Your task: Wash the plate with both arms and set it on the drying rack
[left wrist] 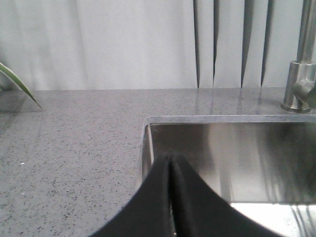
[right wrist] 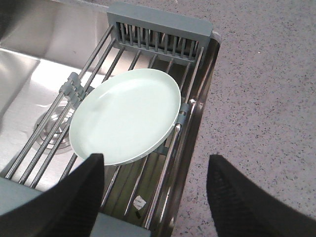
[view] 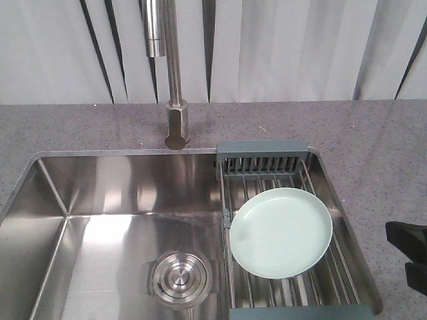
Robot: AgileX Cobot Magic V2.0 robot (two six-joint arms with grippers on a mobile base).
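The pale mint-green plate (view: 281, 231) lies flat on the steel wires of the drying rack (view: 261, 155), which spans the right end of the sink. The right wrist view shows the plate (right wrist: 126, 114) just ahead of my right gripper (right wrist: 155, 163), which is open and empty, one finger over the rack (right wrist: 158, 29) and the other over the counter. In the front view that gripper (view: 408, 253) pokes in at the right edge. My left gripper (left wrist: 170, 160) is shut with nothing in it, hovering at the sink's left rim.
A steel tap (view: 175, 73) rises behind the shiny steel basin (view: 107, 233), with a round drain (view: 180, 278) in its floor. Speckled grey counter (view: 67, 127) surrounds the sink. A green leaf tip (left wrist: 17, 81) shows at the far left.
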